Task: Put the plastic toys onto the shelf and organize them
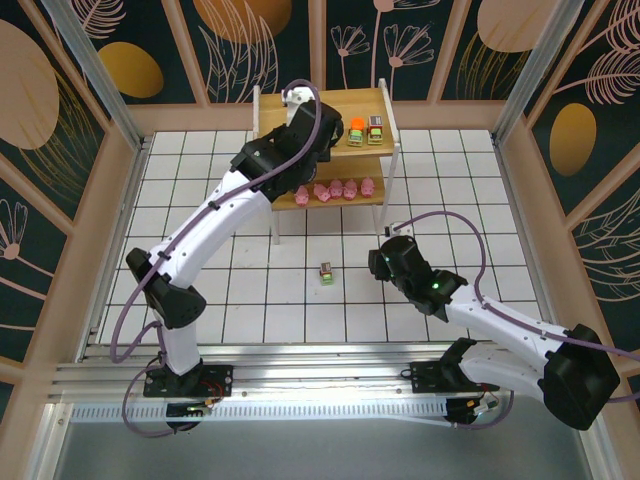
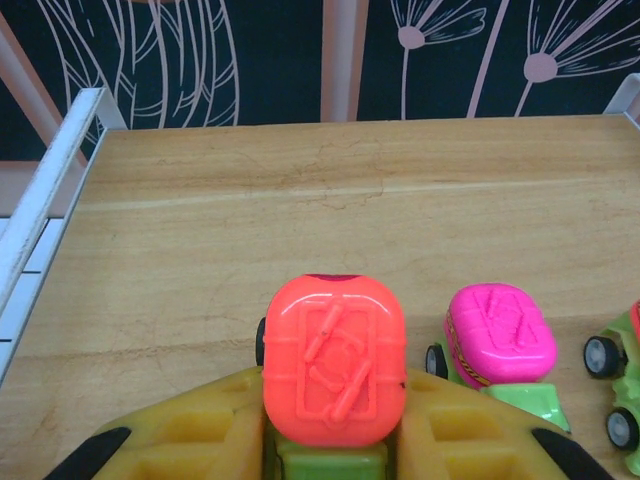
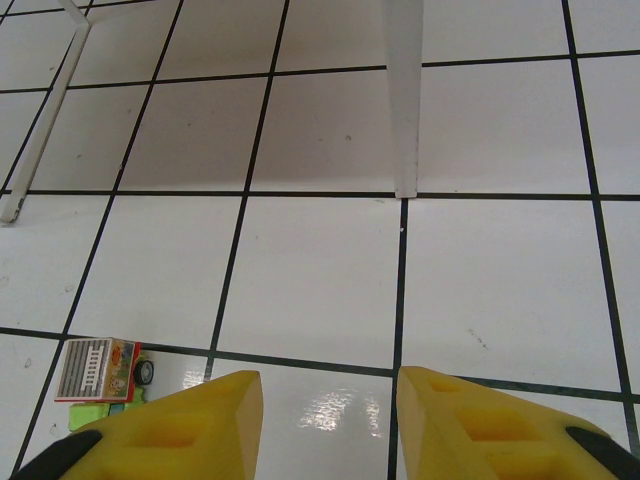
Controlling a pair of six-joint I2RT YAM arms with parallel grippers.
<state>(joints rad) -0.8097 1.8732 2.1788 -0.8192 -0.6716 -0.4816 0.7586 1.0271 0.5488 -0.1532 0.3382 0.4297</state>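
Left gripper (image 2: 335,445) clamped on orange-topped green plastic toy car (image 2: 335,360) over top board of light wooden white-framed shelf (image 2: 300,200). Magenta-topped toy (image 2: 498,335) just right. Bare board left, up to white rail (image 2: 50,190). Right gripper (image 3: 325,420) parted, empty, above white tiled floor (image 3: 500,280). Grey-topped toy (image 3: 98,370) beside left finger. White shelf leg (image 3: 404,100) ahead.

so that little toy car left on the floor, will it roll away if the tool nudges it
Probably rolls: the toy car shows a black wheel, and the tiled floor looks smooth and glossy. It looks like hard moulded plastic, so likely stiff and light. Being small, a sideways push may just skid it.
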